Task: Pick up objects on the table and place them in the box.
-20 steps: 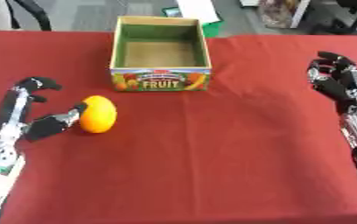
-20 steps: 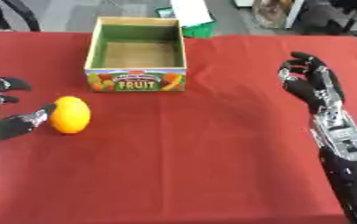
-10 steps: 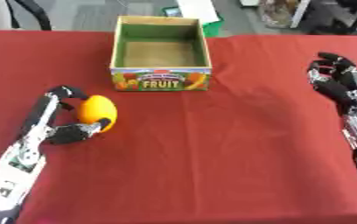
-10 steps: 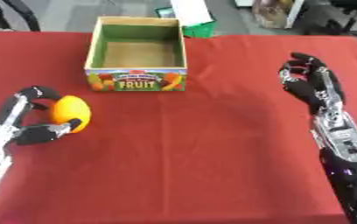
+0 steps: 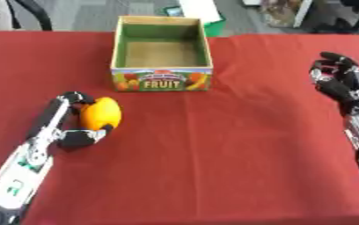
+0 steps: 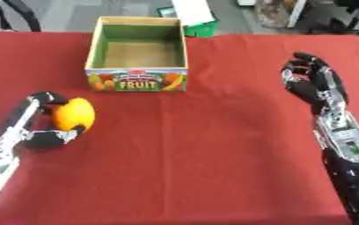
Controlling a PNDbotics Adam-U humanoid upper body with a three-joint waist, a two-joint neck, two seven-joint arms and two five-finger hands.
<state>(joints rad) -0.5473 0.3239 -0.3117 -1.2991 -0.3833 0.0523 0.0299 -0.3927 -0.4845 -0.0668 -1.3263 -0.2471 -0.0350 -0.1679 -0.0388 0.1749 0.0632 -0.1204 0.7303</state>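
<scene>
Compared with a second ago, the left hand (image 5: 68,127) has moved in from beside the round orange fruit (image 5: 100,113) and now has its fingers and thumb curled round it; the fruit has shifted very little on the red-clothed counter (image 5: 213,158). The right hand (image 6: 312,81) has not changed place and rests at the right side with its fingers loosely curled, holding nothing.

Ahead of the left hand and slightly to its right stands the open cardboard box with green inner walls and a printed "FRUIT" front panel (image 5: 162,81); its interior shows only bare floor. Nothing lies on the cloth between the held fruit and the box. Beyond the box, a green object (image 5: 213,27) sits at the far edge.

The fruit sits against the left hand's inner side, fingertip above it, thumb below, resting on the counter.
</scene>
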